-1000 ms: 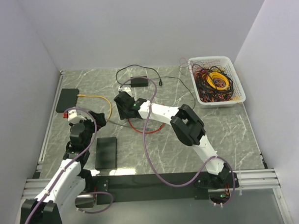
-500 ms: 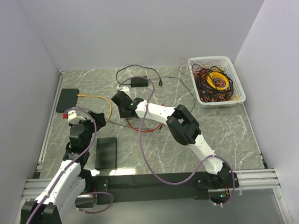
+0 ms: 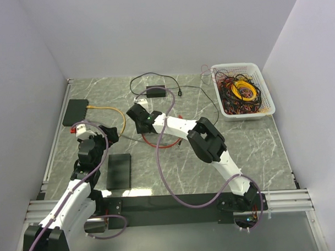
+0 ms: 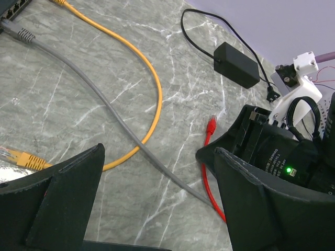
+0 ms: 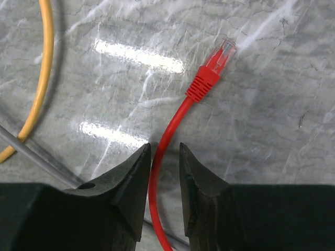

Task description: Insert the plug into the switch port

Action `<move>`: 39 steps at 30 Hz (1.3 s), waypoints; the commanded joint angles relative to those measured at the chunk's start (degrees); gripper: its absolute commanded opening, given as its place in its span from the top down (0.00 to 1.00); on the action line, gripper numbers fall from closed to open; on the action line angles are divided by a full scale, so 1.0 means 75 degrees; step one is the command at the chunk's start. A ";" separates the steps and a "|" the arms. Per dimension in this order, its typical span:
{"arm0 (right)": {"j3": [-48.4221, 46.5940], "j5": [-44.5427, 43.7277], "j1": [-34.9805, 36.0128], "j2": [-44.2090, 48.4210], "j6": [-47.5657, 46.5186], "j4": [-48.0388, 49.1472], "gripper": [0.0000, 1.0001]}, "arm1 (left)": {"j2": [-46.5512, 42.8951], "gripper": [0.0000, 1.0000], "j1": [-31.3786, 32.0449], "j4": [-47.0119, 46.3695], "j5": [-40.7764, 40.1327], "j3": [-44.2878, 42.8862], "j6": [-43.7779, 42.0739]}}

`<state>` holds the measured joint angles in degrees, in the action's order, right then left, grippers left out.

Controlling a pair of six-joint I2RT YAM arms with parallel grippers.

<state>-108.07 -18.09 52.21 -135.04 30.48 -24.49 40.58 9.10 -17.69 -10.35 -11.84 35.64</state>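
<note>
Glossy marbled tabletop (image 5: 282, 136); ribbed red plug (image 5: 212, 78)

Plain white walls (image 3: 164, 32), grey-green marble tabletop (image 3: 256, 150), glare patches (image 5: 138, 55)

Switch (image 4: 9, 5) mostly off-frame, top-left

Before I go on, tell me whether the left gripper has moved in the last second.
No. In the top view the left gripper sits at the same spot just on the near side of the black switch, its fingers open as before.
</note>
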 commanded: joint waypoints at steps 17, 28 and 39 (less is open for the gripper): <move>-0.1037 0.0009 0.0012 -0.0709 0.0249 -0.0907 0.89 | -0.0090 0.09 0.0017 -0.0137 -0.0038 0.0019 0.0065; 0.0193 0.0044 0.0024 0.0004 0.0073 -0.0732 0.77 | -0.0008 0.09 0.0017 -0.0160 -0.0015 -0.0016 0.0041; 0.1154 -0.0037 0.0035 0.0333 -0.0009 -0.0309 0.98 | 0.0027 0.09 0.0017 -0.0161 -0.0003 -0.0027 0.0053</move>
<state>-103.28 -18.13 52.25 -132.79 30.59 -22.50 40.73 9.10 -17.69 -10.35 -11.57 35.66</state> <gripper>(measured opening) 0.066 0.911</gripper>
